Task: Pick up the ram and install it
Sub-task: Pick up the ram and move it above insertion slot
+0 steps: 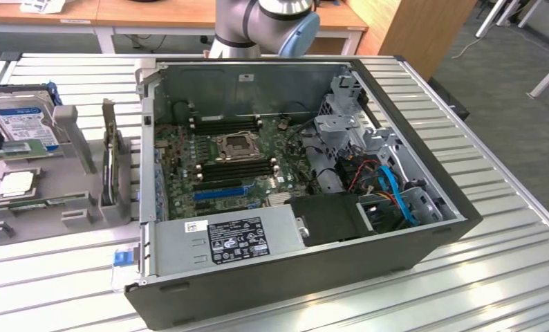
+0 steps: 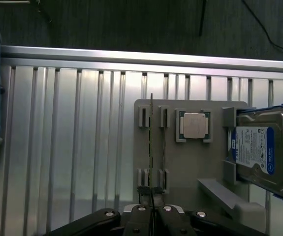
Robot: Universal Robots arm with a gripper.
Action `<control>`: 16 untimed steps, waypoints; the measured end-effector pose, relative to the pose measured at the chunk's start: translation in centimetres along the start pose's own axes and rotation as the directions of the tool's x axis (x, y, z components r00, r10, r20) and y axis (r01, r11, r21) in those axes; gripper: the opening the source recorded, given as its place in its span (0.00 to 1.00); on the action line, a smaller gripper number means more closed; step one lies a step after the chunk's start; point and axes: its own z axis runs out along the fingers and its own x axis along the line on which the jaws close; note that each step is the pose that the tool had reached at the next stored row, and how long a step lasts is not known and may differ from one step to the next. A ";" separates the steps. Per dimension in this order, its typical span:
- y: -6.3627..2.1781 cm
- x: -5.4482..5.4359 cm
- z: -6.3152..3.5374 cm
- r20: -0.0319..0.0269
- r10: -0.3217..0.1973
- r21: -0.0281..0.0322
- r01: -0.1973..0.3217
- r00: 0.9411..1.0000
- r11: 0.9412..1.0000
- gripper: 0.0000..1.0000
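Claw [image 2: 152, 210] all but closed, pinching the thin ram [image 2: 151, 147] edge-on, over the grey holder tray [image 2: 190, 162].

Ram [image 1: 33, 203] in holder [image 1: 81, 181] beside open case [image 1: 256, 290]

**A robotics lab bench set up for computer assembly**

You are in a research lab rather than a factory: a robot arm [image 1: 265, 24] stands at the back of a ribbed aluminium bench [image 1: 496, 277]. On the bench lies an open desktop computer case [image 1: 284, 283] with its motherboard [image 1: 228, 159] bared. Beside the case, a grey fixture block [image 2: 190, 162] keeps loose parts in fitted slots: the ram [image 2: 151, 132] set on edge, a processor chip [image 2: 194, 124] and a blue-labelled hard drive [image 2: 259, 150]. Behind the bench you can see wooden desks [image 1: 164, 14] and a grey office floor [image 1: 496, 83].
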 end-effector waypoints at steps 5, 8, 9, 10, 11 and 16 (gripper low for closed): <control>0.04 0.0 -0.94 0.000 0.000 0.000 0.000 1.000 1.000 0.12; 0.07 0.0 -1.48 0.000 0.000 0.000 0.000 1.000 1.000 0.12; 0.08 0.0 -1.65 0.000 0.000 0.000 0.000 1.000 1.000 0.12; 0.08 0.0 -1.79 0.000 0.000 0.000 0.000 1.000 1.000 0.12; 0.09 0.0 -1.85 0.000 0.000 0.000 0.000 1.000 1.000 0.12; 0.08 0.0 -1.85 0.000 0.000 0.000 0.000 1.000 1.000 0.12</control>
